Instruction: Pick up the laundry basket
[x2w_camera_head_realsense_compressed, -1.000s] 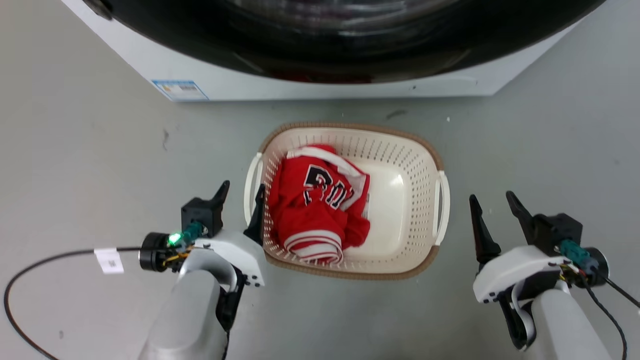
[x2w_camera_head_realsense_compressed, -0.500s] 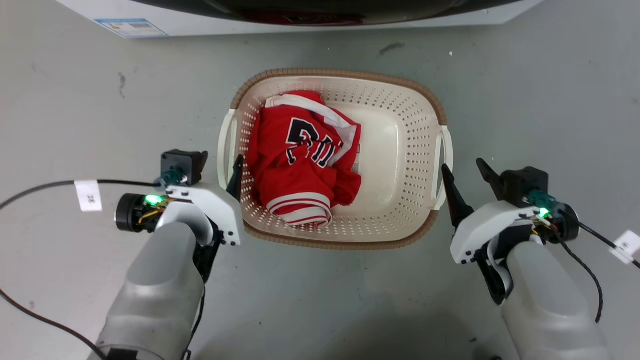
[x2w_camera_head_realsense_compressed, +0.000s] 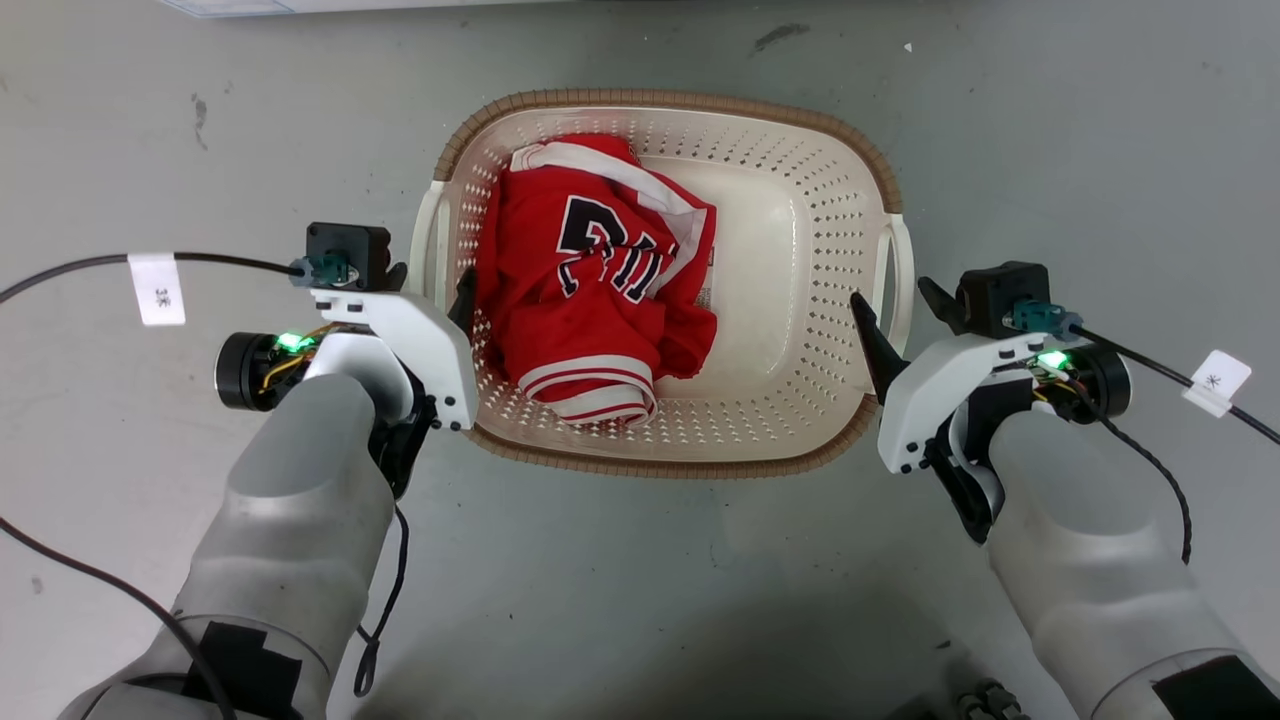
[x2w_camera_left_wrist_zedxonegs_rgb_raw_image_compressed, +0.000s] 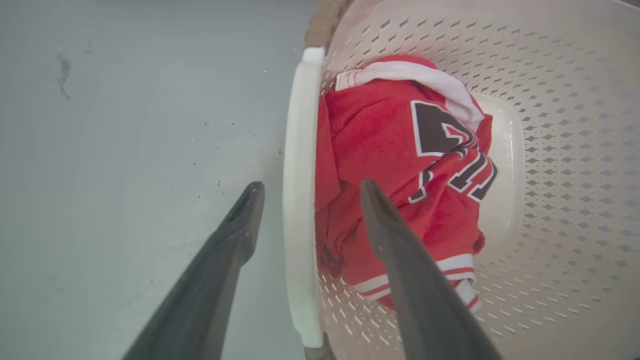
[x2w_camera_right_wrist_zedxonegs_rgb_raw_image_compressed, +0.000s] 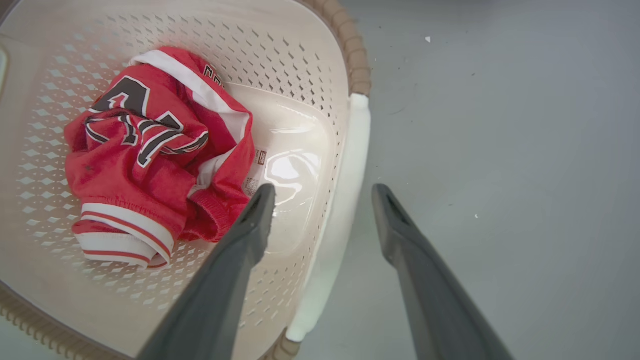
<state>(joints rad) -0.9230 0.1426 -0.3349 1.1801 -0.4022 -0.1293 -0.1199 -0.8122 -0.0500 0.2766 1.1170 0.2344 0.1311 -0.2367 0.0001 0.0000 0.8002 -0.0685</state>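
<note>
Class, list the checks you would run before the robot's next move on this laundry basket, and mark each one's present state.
1. Left gripper open, fingers either side of left handle: ok.
2. Right gripper open, fingers either side of right handle: ok.
3. Handles gripped: not ok, both jaws apart.
4. Red jersey clear of left gripper: cannot tell.
5. Laundry basket resting on floor: ok.
</note>
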